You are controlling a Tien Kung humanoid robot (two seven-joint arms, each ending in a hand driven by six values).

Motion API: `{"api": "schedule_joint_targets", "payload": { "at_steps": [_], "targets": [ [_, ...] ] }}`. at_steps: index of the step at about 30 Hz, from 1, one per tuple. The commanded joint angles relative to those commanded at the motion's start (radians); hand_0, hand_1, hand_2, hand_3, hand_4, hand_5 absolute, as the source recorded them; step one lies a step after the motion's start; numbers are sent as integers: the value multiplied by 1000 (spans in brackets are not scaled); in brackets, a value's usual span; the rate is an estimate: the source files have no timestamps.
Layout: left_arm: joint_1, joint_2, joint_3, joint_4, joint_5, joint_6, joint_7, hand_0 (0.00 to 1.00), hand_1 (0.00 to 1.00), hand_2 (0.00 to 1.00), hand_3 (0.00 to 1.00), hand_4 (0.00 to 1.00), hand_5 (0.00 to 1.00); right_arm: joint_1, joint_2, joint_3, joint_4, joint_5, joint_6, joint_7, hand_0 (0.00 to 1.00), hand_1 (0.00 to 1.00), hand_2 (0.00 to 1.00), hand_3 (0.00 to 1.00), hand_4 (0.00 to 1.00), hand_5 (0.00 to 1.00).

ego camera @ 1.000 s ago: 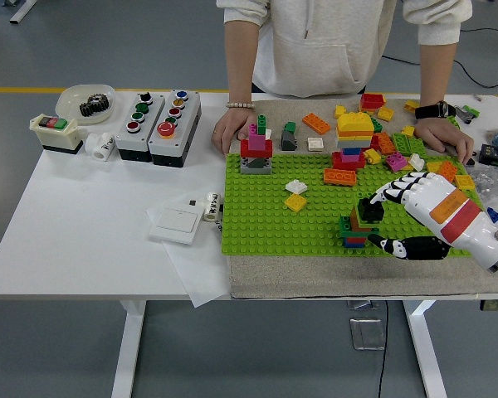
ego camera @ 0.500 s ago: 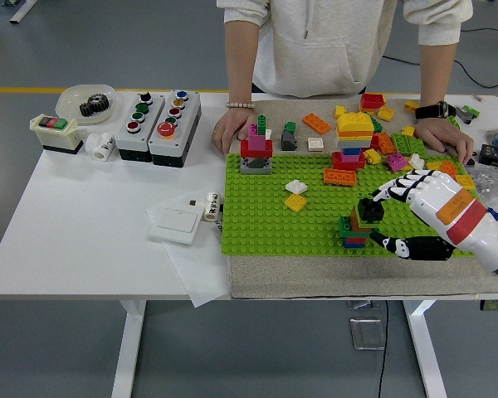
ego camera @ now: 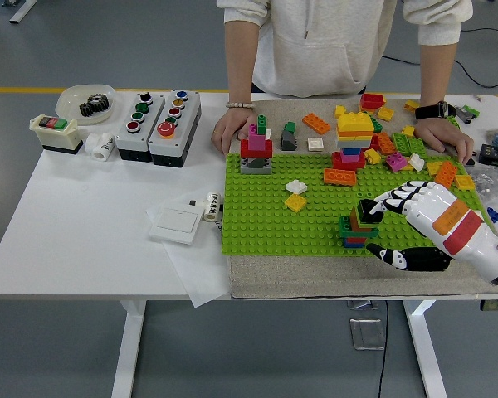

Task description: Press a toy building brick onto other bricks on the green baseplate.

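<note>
At 4 o'clock on the green baseplate (ego camera: pixel 266 224), a black brick (ego camera: pixel 369 209) is seated atop a small brick stack (ego camera: pixel 355 229). Its right side is touched by the fingertips (ego camera: pixel 379 205) of the right robot hand (ego camera: pixel 415 220); fingers are loosely curled against it, thumb low beside the stack. At 12 o'clock, a person's hands (ego camera: pixel 231 131) are rested on the desk (ego camera: pixel 83 232).
</note>
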Motion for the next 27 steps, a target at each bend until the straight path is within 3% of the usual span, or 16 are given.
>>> {"api": "schedule_joint_targets", "payload": {
  "at_steps": [27],
  "targets": [
    [-5,1,0,-1,3,-2,2,491,571,657,620,654,748,-1,3,-5,-8,4,1,3,536,561,633,563,758,389]
  ]
}}
